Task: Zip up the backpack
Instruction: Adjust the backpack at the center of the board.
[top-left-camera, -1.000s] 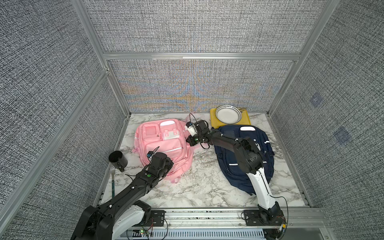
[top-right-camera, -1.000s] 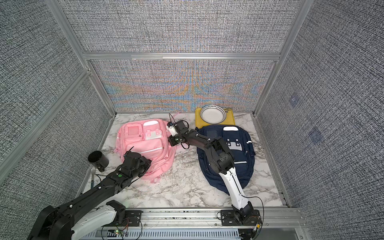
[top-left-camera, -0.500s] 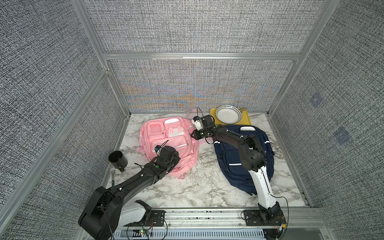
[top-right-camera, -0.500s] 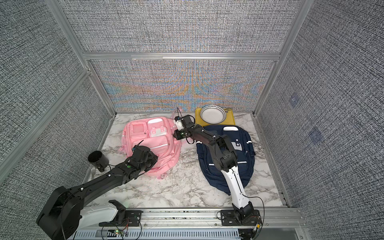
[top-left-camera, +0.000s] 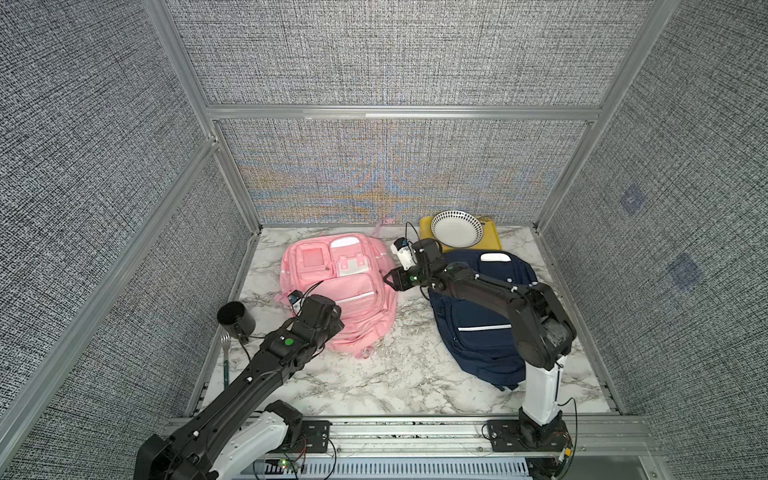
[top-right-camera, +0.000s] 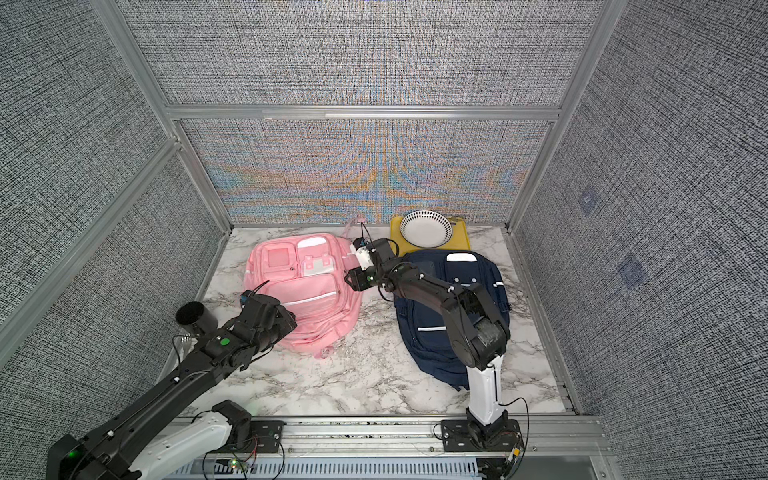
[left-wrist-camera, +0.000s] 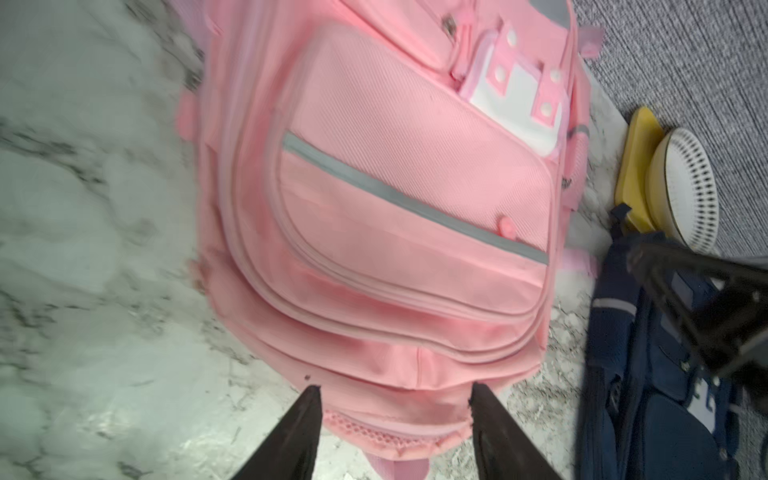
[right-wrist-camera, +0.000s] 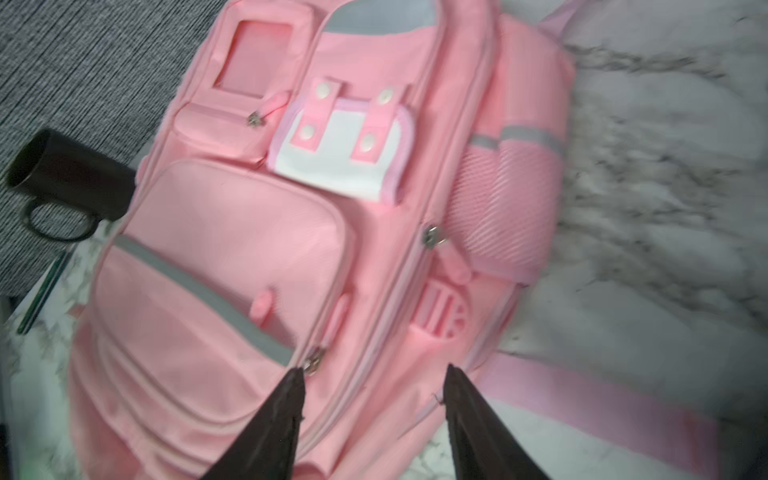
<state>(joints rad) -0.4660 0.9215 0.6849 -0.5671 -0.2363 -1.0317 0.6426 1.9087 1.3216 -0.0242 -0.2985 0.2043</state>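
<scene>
Pink backpack (top-left-camera: 336, 291) flat on desk (top-left-camera: 407, 374) beside navy backpack (top-left-camera: 478, 349) | left pincer (left-wrist-camera: 394, 387) at its near end, right pincer (right-wrist-camera: 374, 370) at its side: both just let go, now spread, empty | zips look shut, likely done

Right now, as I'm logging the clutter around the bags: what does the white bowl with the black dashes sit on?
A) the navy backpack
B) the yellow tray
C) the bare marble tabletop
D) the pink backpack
B: in a top view the bowl rests on the yellow tray, which lies at the back wall just behind the navy backpack.
</scene>
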